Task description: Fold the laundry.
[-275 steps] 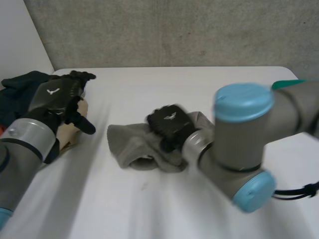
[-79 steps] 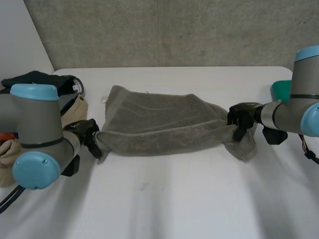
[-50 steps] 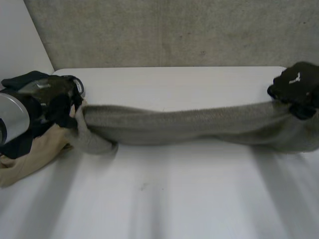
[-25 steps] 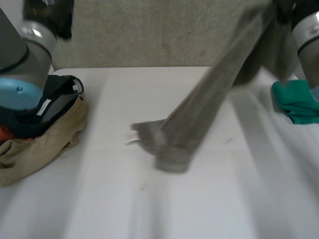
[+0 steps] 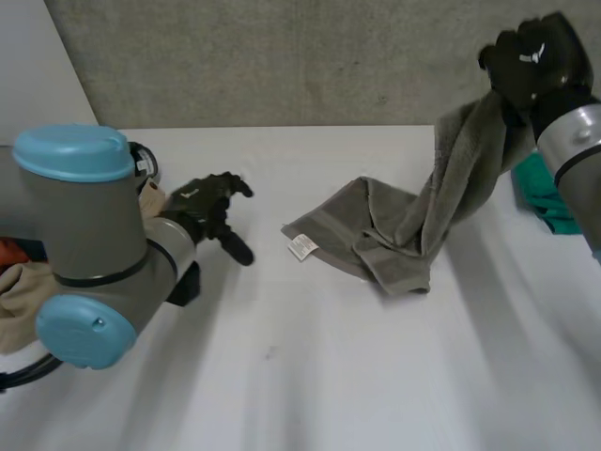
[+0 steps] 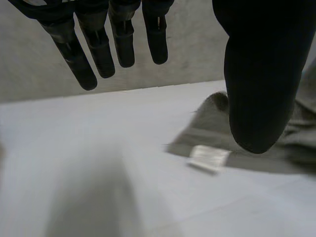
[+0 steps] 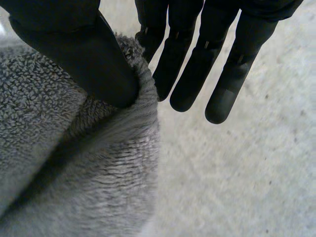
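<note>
A grey towel [image 5: 394, 235] hangs from my raised right hand [image 5: 535, 61] at the far right, high above the table. Its lower half lies crumpled on the white table [image 5: 310, 376], with a white label [image 5: 301, 247] at the near corner. In the right wrist view the thumb [image 7: 84, 54] pinches the towel's [image 7: 74, 173] upper edge against the fingers. My left hand [image 5: 205, 202] hovers low over the table, left of the towel and apart from it, open and holding nothing. In the left wrist view its straight fingers [image 6: 118, 39] point at the towel [image 6: 210, 106] and label [image 6: 210, 158].
A heap of laundry lies at the table's left edge: a beige garment [image 5: 19, 291] and a dark one [image 5: 141, 160]. A green cloth [image 5: 549, 193] sits at the right edge behind my right forearm. A grey wall [image 5: 282, 56] closes the back.
My left hand has let go of the towel and come down near the table, now open. The towel's free end has dropped onto the table, while my right hand still holds its end high.
</note>
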You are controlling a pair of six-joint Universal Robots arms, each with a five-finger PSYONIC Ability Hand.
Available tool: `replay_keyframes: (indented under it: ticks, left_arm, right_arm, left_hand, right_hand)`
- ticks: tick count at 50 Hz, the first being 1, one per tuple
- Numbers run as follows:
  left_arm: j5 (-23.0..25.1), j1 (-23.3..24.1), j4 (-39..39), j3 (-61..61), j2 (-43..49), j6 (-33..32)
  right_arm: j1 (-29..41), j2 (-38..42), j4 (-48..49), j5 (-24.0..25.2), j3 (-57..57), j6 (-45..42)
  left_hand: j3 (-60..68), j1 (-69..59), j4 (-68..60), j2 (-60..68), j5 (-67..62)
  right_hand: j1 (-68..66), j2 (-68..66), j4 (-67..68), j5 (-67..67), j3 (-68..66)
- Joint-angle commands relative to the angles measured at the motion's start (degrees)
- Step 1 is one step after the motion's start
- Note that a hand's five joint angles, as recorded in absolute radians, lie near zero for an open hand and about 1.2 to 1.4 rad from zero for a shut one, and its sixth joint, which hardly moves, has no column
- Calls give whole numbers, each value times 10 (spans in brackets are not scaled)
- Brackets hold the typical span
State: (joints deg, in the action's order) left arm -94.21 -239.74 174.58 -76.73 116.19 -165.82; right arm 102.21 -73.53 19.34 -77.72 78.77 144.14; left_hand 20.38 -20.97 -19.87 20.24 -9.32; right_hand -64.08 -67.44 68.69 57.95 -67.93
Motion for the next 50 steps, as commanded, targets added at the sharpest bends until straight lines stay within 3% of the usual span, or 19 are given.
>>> replay_keyframes:
  ticks: [1, 5, 14, 23, 26, 27, 28, 31, 35, 40, 44, 50]
  left_arm:
    - [46, 23, -17, 51, 43, 131]
    - [57, 41, -41, 96, 80, 165]
    - [63, 92, -58, 167, 138, 174]
    - [26, 134, -46, 228, 188, 190]
    - [25, 141, -54, 240, 193, 224]
    - [30, 143, -58, 239, 192, 233]
    - [40, 148, -71, 234, 188, 246]
    - [43, 147, -100, 221, 166, 243]
    - [18, 116, -150, 176, 88, 168]
    - [4, 52, -151, 111, -59, -22]
    - [8, 24, -129, 75, -126, -157]
    - [-11, 8, -115, 53, -92, -318]
  right_arm:
    - [50, -104, -37, 31, 2, 48]
    - [76, -162, -51, 54, 9, 75]
    - [117, -221, -74, 57, -7, 123]
    - [161, -232, -121, 55, -27, 142]
    - [164, -230, -126, 50, -28, 142]
    - [163, -230, -125, 47, -28, 142]
    - [157, -224, -121, 41, -28, 139]
    - [135, -204, -113, 28, -31, 132]
    - [73, -160, -118, 16, -36, 107]
    - [-2, -91, -161, 34, -22, 57]
    - [-16, -44, -199, 68, 17, 9]
    - [-31, 36, -156, 122, 92, -46]
  left_hand:
    - [4, 2, -9, 6, -15]
    - [33, -27, -38, 34, -43]
    - [33, -27, -38, 34, -44]
    - [33, -27, -38, 34, -44]
    - [220, -214, -225, 222, -231]
    - [336, -330, -341, 338, -347]
    - [592, -586, -597, 593, -603]
    - [596, -590, -601, 598, -607]
    - [596, -590, -601, 598, -607]
    - [596, -590, -601, 598, -607]
    - [596, -590, -601, 598, -607]
    - [596, -590, -601, 598, -607]
  right_hand:
    - [-159, -126, 113, 121, -121]
    - [-159, -126, 113, 121, -121]
    - [-159, -126, 113, 121, -121]
    - [-159, -126, 113, 121, -121]
    - [-159, -126, 113, 121, -121]
    - [-159, -126, 113, 121, -121]
    - [-159, -126, 113, 121, -121]
    - [-159, -126, 113, 121, -121]
    - [-159, -126, 113, 121, -121]
    - [-159, -126, 113, 121, -121]
    - [-159, -126, 113, 121, -121]
    - [-159, -126, 113, 121, -121]
